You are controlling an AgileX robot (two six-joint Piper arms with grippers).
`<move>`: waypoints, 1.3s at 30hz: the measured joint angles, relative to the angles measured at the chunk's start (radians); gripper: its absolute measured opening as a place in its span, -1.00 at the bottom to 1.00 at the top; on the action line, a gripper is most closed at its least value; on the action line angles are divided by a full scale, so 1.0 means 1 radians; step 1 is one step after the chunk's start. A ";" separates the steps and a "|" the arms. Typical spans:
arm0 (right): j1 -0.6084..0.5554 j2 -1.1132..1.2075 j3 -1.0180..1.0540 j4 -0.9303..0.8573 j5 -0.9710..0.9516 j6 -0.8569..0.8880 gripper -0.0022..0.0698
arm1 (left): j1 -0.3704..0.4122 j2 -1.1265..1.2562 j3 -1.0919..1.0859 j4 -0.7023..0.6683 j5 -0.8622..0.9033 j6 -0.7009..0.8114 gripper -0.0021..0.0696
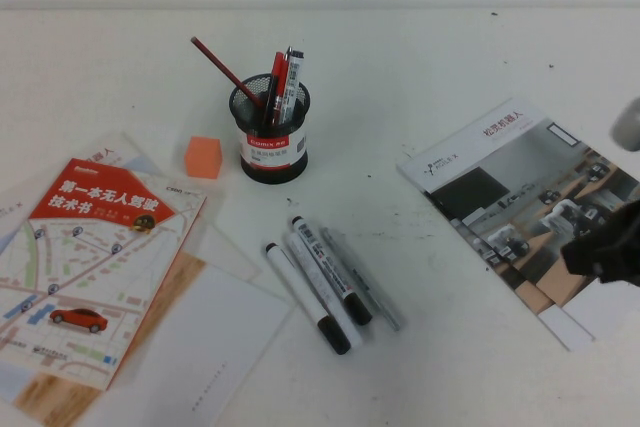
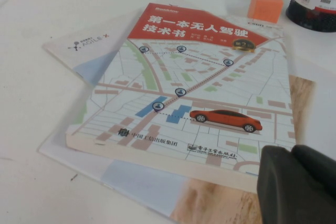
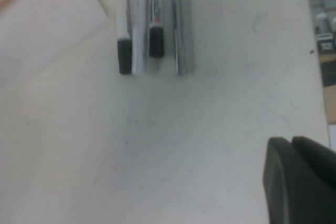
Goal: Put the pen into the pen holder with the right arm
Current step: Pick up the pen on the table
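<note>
The slim silver-grey pen [image 1: 376,297] lies flat on the white table, just right of the white markers [image 1: 318,282] with black caps. It also shows in the right wrist view [image 3: 184,30] beside the markers [image 3: 125,30]. The black mesh pen holder [image 1: 270,137] stands upright behind them and holds a red pencil and other pens. My right gripper [image 1: 578,253] is at the right edge over a brochure, shut and empty [image 3: 290,145], well away from the pen. My left gripper [image 2: 290,151] is shut and empty in front of a book, outside the high view.
An orange cube [image 1: 202,157] sits left of the holder. A red-covered map book [image 1: 90,257] on loose papers [image 1: 215,347] fills the left front. A brochure [image 1: 500,182] lies at the right. The holder's base shows in the left wrist view [image 2: 315,3].
</note>
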 joint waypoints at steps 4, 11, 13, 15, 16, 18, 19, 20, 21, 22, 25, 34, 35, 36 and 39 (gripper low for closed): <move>0.136 0.212 -0.146 -0.108 0.011 0.044 -1.00 | 0.000 0.000 0.000 0.000 0.000 0.000 -0.94; 0.304 0.572 -0.476 -0.324 0.177 0.174 -1.00 | 0.000 0.000 0.000 0.000 0.000 0.000 -0.94; 0.328 0.650 -0.562 -0.363 0.211 0.196 -1.00 | 0.000 0.000 0.000 0.000 0.000 0.000 -0.94; 0.345 0.736 -0.654 -0.376 0.223 0.208 -1.00 | 0.000 0.000 0.000 0.000 0.000 0.000 -0.94; 0.349 0.757 -0.683 -0.376 0.223 0.210 -1.00 | 0.000 0.000 0.000 0.000 0.000 0.000 -0.94; 0.365 0.820 -0.740 -0.380 0.225 0.214 -0.99 | 0.000 0.000 0.000 0.000 0.000 0.000 -0.94; 0.376 0.846 -0.768 -0.388 0.225 0.216 -0.97 | 0.000 0.000 0.000 0.000 0.000 0.000 -0.94; 0.387 0.870 -0.794 -0.397 0.227 0.216 -0.94 | 0.000 0.000 0.000 0.000 0.000 0.000 -0.94; 0.395 0.887 -0.813 -0.406 0.227 0.216 -0.90 | 0.000 0.000 0.000 0.000 0.000 0.000 -0.94; 0.404 0.907 -0.835 -0.411 0.229 0.216 -0.83 | 0.000 0.000 0.000 0.000 0.000 0.000 -0.94; 0.422 0.956 -0.886 -0.422 0.231 0.220 -0.51 | 0.000 0.000 0.000 0.000 0.000 0.000 -0.94; 0.466 1.080 -0.938 -0.456 0.235 0.276 0.09 | 0.000 0.000 0.000 0.000 0.000 0.000 -0.94; 0.471 1.081 -0.940 -0.456 0.235 0.283 0.10 | 0.000 0.000 0.000 0.000 0.000 0.000 -0.94; 0.473 1.084 -0.942 -0.461 0.235 0.286 0.11 | 0.000 0.000 0.000 0.000 0.000 0.000 -0.94; 0.474 1.095 -0.944 -0.465 0.235 0.295 0.11 | 0.000 0.000 0.000 0.000 0.000 0.000 -0.94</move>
